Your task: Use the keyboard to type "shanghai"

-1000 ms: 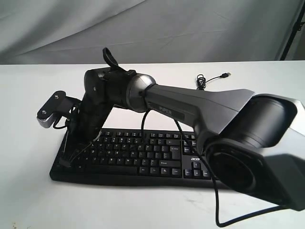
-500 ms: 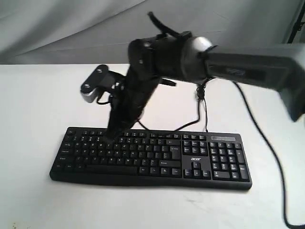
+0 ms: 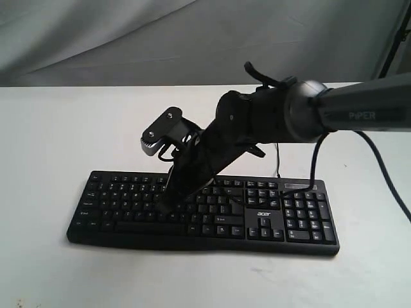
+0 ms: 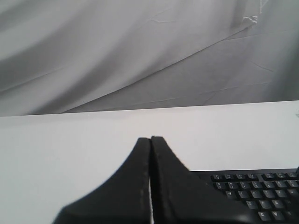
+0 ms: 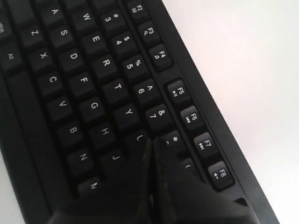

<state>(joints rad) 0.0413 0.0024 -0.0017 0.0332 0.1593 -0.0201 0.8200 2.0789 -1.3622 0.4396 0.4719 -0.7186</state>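
Note:
The black keyboard (image 3: 289, 221) lies on the white table, number pad at the right. My right gripper (image 3: 164, 206) reaches across from the right and points steeply down at the letter keys, left of the keyboard's middle. In the right wrist view the gripper (image 5: 152, 141) is shut, its tips by the U and 8 keys of the keyboard (image 5: 84, 79); whether they touch a key I cannot tell. My left gripper (image 4: 150, 139) is shut and empty above the table, with a corner of the keyboard (image 4: 254, 191) beside it. The exterior view does not show the left gripper.
A thin black cable (image 3: 277, 162) runs from the keyboard's back edge toward the rear of the white table (image 3: 51, 147). The right arm's own cable (image 3: 382, 173) hangs at the right. A grey cloth backdrop (image 3: 192, 38) stands behind the table.
The right gripper rose from the keyboard's left end, swung right, and has come down on the letter keys nearer the middle.

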